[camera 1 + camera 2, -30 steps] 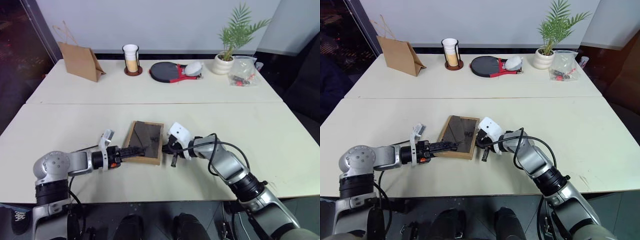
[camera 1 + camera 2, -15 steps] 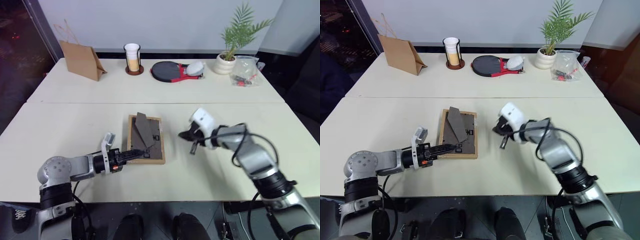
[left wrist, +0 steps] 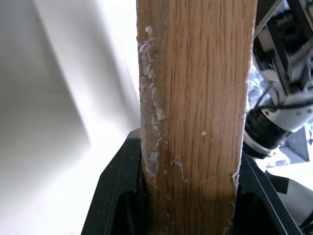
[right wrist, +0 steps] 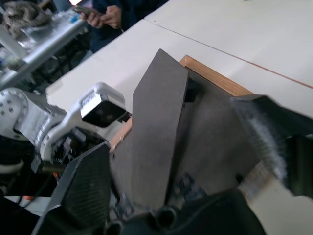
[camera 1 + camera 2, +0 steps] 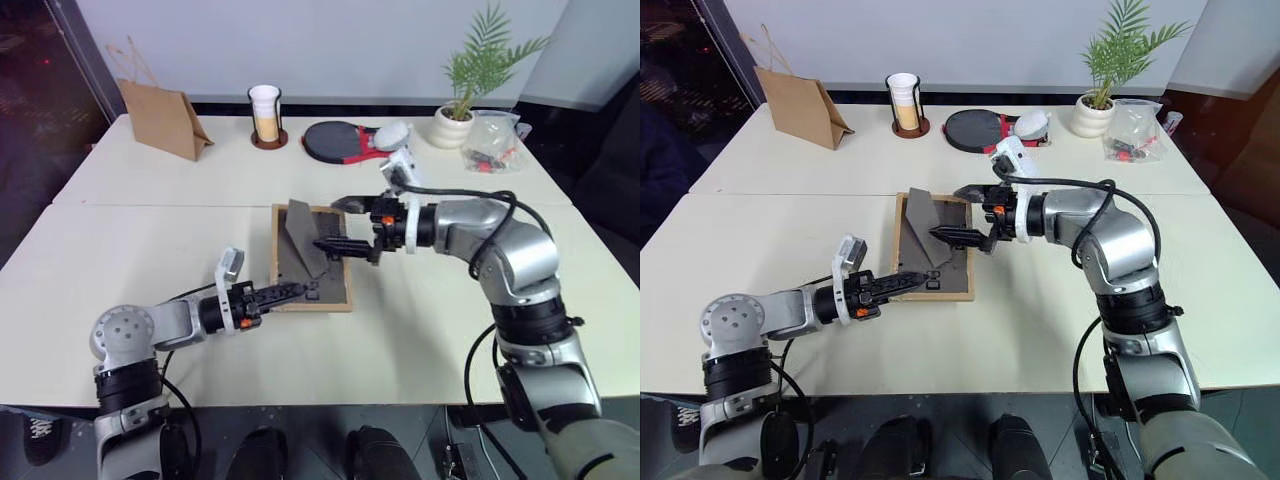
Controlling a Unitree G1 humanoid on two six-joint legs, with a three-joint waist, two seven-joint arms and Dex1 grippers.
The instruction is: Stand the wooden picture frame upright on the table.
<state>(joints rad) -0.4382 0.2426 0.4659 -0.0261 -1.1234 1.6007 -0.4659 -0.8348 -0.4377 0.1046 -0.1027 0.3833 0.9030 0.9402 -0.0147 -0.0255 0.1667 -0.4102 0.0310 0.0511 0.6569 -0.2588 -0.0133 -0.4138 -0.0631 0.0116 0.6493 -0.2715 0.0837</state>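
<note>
Frame (image 5: 311, 258): tilted off table (image 5: 150, 240), back up, stand unfolded, long axis running away from robot.
Left gripper (image 5: 296, 291): clamped on near edge.
Right gripper (image 5: 337, 224): agape, empty, just above stand; nearer.

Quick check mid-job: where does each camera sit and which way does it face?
Head eyes: head-mounted, facing forward and down over the table, showing both arms, the left gripper and the right gripper.
Left wrist: on the left arm, looking along its fingers clamping the wooden picture frame.
Right wrist: on the right arm, facing the frame's fold-out stand.
All views share the frame.
</note>
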